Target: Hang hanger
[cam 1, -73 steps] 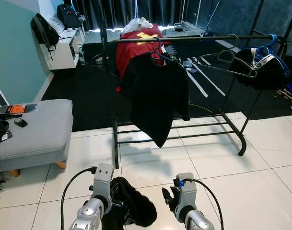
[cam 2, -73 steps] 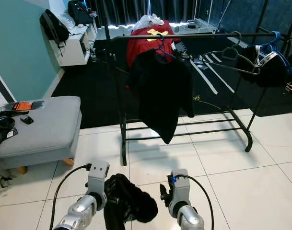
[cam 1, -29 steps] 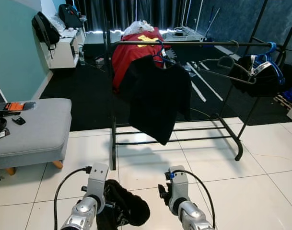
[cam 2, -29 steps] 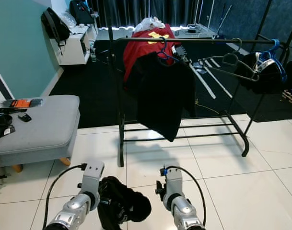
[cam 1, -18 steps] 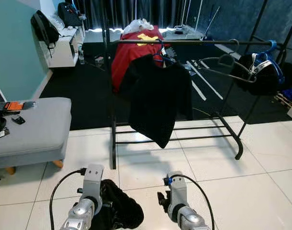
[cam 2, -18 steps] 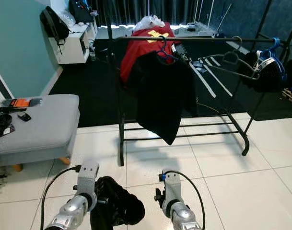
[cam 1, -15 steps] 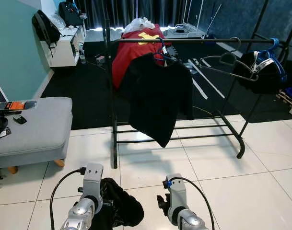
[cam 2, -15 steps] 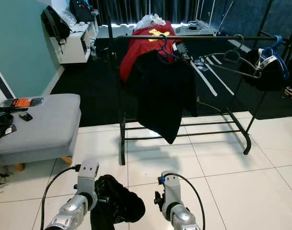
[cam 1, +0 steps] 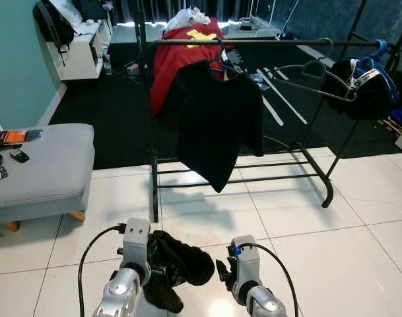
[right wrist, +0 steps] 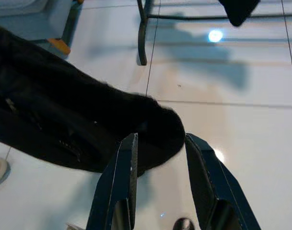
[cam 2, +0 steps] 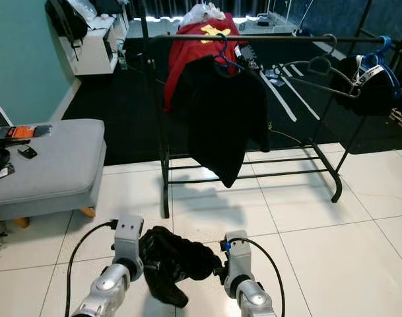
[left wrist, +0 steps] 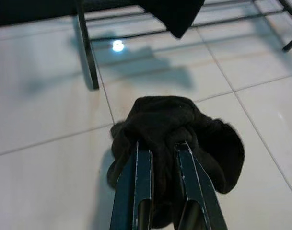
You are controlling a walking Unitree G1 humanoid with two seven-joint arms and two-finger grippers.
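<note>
The left gripper [left wrist: 159,148] has its two black fingers [left wrist: 142,165] drawn close together and clamped on a bunched black garment [left wrist: 177,132], a fold of the cloth pinched between them. The bundle hangs from this grip low in the near foreground, above the white tiled floor [cam 1: 306,224]. The right gripper [right wrist: 157,143] stands with its fingers [right wrist: 125,163] parted wide, close by the bundle's right end; whether they touch it cannot be told, and they grip nothing.

No hanger can be made out within the held bundle (the cloth is too dark and crumpled to tell).

Beyond the grippers, further into the room, stands a black clothes rack [cam 1: 154,158]. On its top rail hangs a black shirt [cam 1: 214,125] on a blue hanger [cam 1: 220,65], with a red garment [cam 1: 177,53] just behind it. Toward the right end of the rail hangs an empty dark hanger [cam 1: 313,74], tilted, and beside it at the far right a dark item [cam 1: 359,92] on another blue hanger [cam 1: 377,49].

To the left sits a grey ottoman [cam 1: 42,165] carrying small objects at its left edge. A white shelf unit [cam 1: 78,49] stands against the teal wall [cam 1: 12,72] at far left.
</note>
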